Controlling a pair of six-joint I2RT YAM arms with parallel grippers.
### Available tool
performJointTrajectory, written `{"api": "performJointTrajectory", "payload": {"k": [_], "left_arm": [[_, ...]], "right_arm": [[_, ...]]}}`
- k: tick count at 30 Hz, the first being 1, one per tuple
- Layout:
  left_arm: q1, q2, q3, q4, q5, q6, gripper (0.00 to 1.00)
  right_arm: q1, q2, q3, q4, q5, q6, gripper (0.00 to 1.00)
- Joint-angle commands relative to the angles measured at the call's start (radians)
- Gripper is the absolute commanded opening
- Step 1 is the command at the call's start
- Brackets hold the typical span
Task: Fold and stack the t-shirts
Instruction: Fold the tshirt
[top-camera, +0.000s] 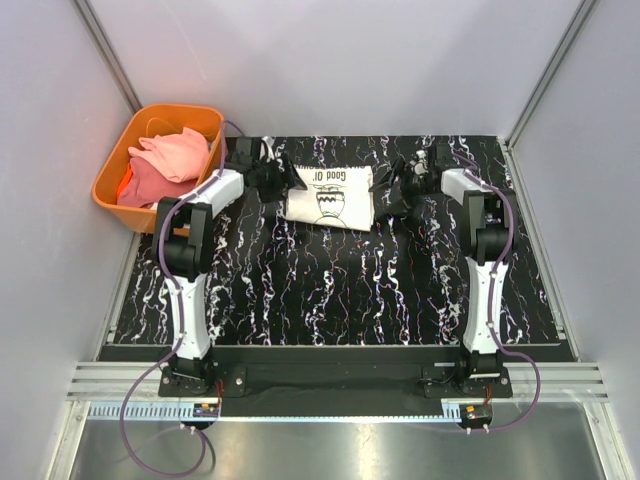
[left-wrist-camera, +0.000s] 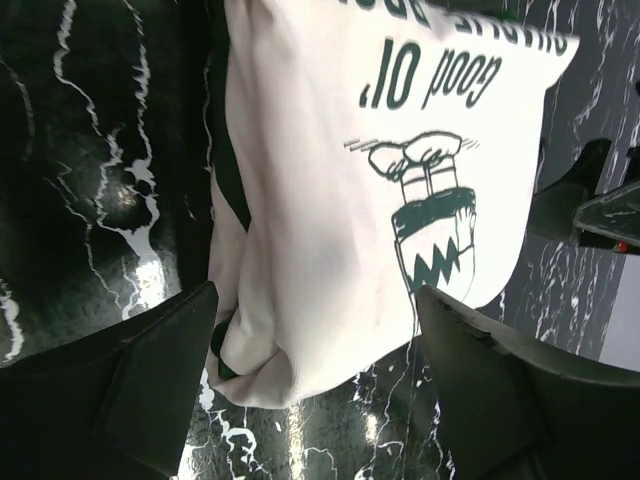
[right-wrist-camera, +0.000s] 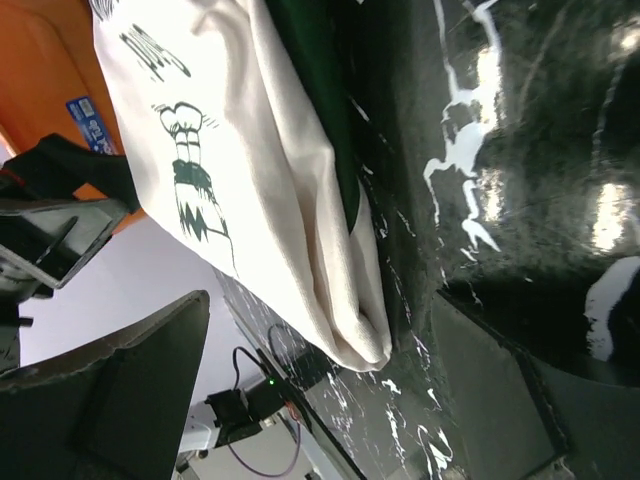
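On the black, white-veined marble-pattern table (top-camera: 330, 290), the folded cream cotton t-shirt (top-camera: 330, 197) lies at the far middle, between the two claws. The left gripper (left-wrist-camera: 315, 295) gapes wide over the shirt's left end and holds nothing. The right gripper (right-wrist-camera: 320, 300) is equally spread at the other end, also bare. Dark green lettering reads "Good Ol'". The line beyond it is cut off, and the green sleeves show only as slivers. At the far left, the orange plastic basket (top-camera: 110, 170) holds a crumpled pink tee (top-camera: 180, 152) half covering a coral one (top-camera: 145, 185).
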Motion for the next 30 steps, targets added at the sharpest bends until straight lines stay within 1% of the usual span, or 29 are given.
{"api": "performJointTrajectory", "payload": {"k": [1, 5, 8, 9, 11, 13, 17, 25, 30], "left_arm": [[0.002, -0.027, -0.050, 0.069, 0.053, 0.055, 0.87], [-0.004, -0.045, -0.127, 0.094, 0.096, 0.079, 0.87], [-0.004, -0.054, -0.191, 0.127, 0.131, 0.079, 0.85], [-0.004, -0.062, -0.229, 0.146, 0.156, 0.067, 0.85], [-0.005, -0.084, -0.260, 0.177, 0.159, 0.061, 0.84], [-0.007, -0.110, -0.291, 0.192, 0.160, 0.064, 0.84], [-0.007, -0.130, -0.305, 0.186, 0.180, 0.088, 0.84], [-0.007, -0.205, -0.363, 0.140, 0.185, 0.157, 0.85], [-0.005, -0.206, -0.385, 0.140, 0.193, 0.158, 0.82]], "right_arm": [[0.029, -0.062, -0.044, 0.072, -0.018, -0.039, 0.99], [0.050, -0.076, -0.101, 0.127, -0.025, -0.023, 0.96], [0.066, -0.073, -0.135, 0.175, -0.037, -0.001, 0.92], [0.067, -0.074, -0.149, 0.194, -0.038, 0.008, 0.89], [0.070, -0.084, -0.170, 0.204, -0.031, 0.011, 0.86], [0.070, -0.102, -0.190, 0.213, -0.028, 0.007, 0.86], [0.070, -0.120, -0.235, 0.219, -0.044, -0.010, 0.87], [0.072, -0.180, -0.308, 0.235, -0.097, -0.064, 0.86], [0.072, -0.189, -0.336, 0.238, -0.101, -0.069, 0.82]]}}
